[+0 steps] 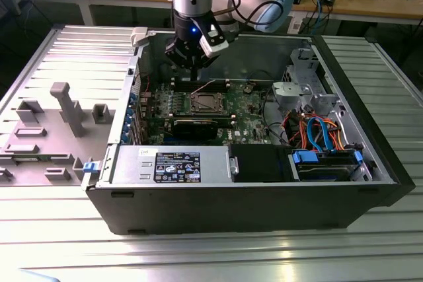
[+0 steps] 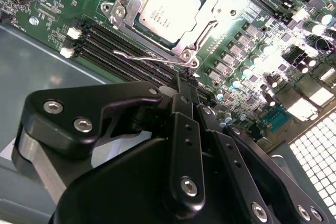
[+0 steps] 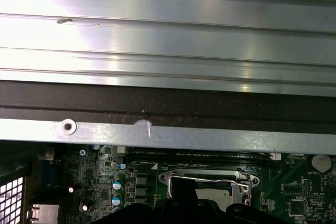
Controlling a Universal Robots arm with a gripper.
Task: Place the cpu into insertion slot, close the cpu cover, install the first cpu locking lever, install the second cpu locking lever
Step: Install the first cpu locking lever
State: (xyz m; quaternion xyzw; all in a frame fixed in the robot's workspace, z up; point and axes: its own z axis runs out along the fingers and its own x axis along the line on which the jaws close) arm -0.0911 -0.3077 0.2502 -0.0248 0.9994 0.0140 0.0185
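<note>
One arm: you have a single arm working over an open computer case (image 1: 251, 189) that lies on a ribbed metal desk (image 1: 198, 255).

Exterior view, pincer: your pincer (image 1: 193, 64) hangs just above the green circuit board (image 1: 248, 120), on the side of the socket away from this camera. Whether it is spread or pressed together cannot be told from here.

Exterior view, socket: the insertion slot (image 1: 205, 103) sits directly in front of the pincer, toward the camera and slightly lower. A black graphics card (image 1: 195, 127) lies nearer still.

Second wrist view, pincer: the two black fingers (image 2: 188, 129) are pressed together with nothing between them, tips pointing at the socket edge.

Second wrist view, chip: the cpu (image 2: 168, 8) already lies seated in the slot, and the cpu cover (image 2: 207, 17) appears folded down flat around it.

Second wrist view, lever: a thin wire locking lever (image 2: 152, 56) slants out from the socket corner nearest the fingertips, its free end over the memory slots (image 2: 118, 51). Its long axis lies across the fingers' line. Judgement: it seems to stand a little clear of the frame, not yet latched.

First wrist view: the case wall (image 3: 168, 103) and desk ribs take up most of it. The cover frame and a lever wire (image 3: 210, 180) show beyond the dark pincer body.

View differences: the second wrist view alone settles finger state and chip seating, while the exterior view gives the arm's overall position.
</note>
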